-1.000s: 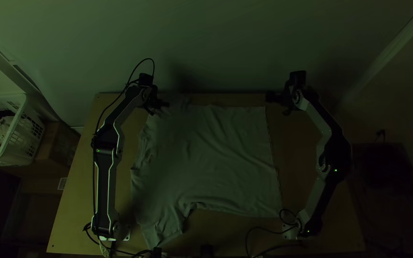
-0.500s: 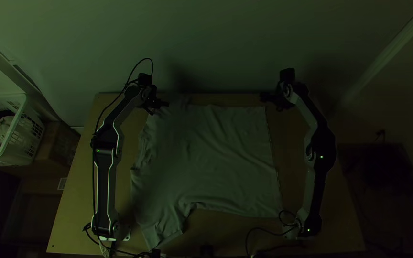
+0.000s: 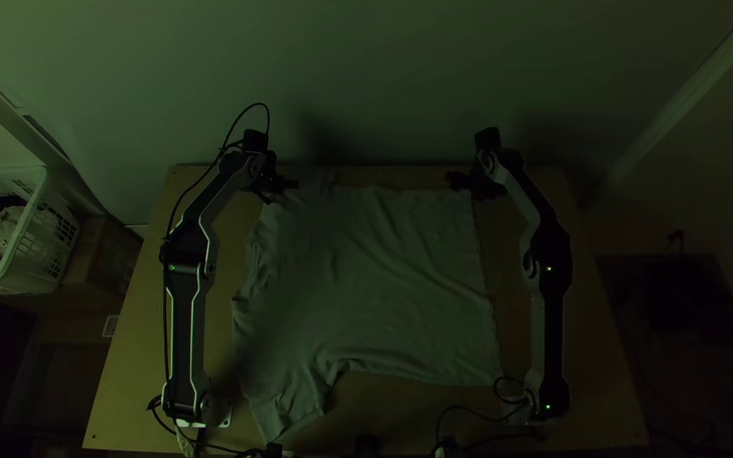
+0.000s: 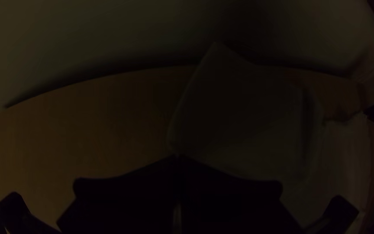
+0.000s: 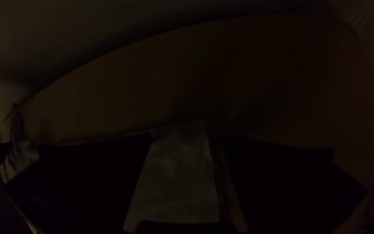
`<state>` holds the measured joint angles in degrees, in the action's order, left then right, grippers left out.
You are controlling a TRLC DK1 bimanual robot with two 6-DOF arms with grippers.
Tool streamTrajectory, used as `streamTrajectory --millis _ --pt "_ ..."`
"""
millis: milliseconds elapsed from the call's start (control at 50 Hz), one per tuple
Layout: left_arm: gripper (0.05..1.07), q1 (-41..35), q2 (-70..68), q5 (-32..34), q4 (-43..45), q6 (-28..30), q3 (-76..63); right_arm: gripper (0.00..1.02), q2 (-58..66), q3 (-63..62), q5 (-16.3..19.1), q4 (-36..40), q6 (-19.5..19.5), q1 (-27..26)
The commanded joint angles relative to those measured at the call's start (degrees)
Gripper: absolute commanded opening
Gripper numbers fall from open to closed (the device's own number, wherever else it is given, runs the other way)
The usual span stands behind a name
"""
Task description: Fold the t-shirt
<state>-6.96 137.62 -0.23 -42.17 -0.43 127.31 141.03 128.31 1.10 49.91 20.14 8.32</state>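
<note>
T-shirt (image 3: 383,288) pinched in left end effector (image 3: 293,184), right end effector (image 3: 455,180) spread wide

A pale t-shirt (image 3: 392,288) lies spread w/ light wrinkles across a lt. wooden table (image 3: 125,365), one sleeve twd. near edge, btwn. L arm base (image 3: 223,416) & R arm base (image 3: 546,402); blk. cables (image 3: 470,408) trail nr. both.

Left gripper (image 3: 288,183): extended, fingers together | right gripper (image 3: 458,180): extended, fingers parted
</note>
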Motion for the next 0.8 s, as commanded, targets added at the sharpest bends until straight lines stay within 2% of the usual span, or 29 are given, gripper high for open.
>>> streamTrajectory --millis 0,120,280,640,780 --pt "0.08 0.7 -1.7 0.1 -1.6 -0.9 -0.3 0.33 2.6 1.2 -0.7 0.5 1.0 0.5" --pt "0.08 0.8 -1.9 0.1 -1.7 -0.9 -0.4 0.02 2.6 1.5 -1.4 -1.0 0.1 0.5" --pt "0.08 0.8 -2.4 0.5 -1.8 -1.0 -0.5 0.03 2.1 2.0 -2.5 -2.4 0.1 0.5" --pt "0.08 1.9 -2.4 0.6 3.8 -2.6 2.1 0.03 2.6 3.2 -2.9 -9.4 0.0 -0.4" --pt "0.08 2.5 -3.2 1.1 4.0 -2.6 2.4 0.03 2.2 3.8 -3.0 -9.7 -0.7 -1.1"
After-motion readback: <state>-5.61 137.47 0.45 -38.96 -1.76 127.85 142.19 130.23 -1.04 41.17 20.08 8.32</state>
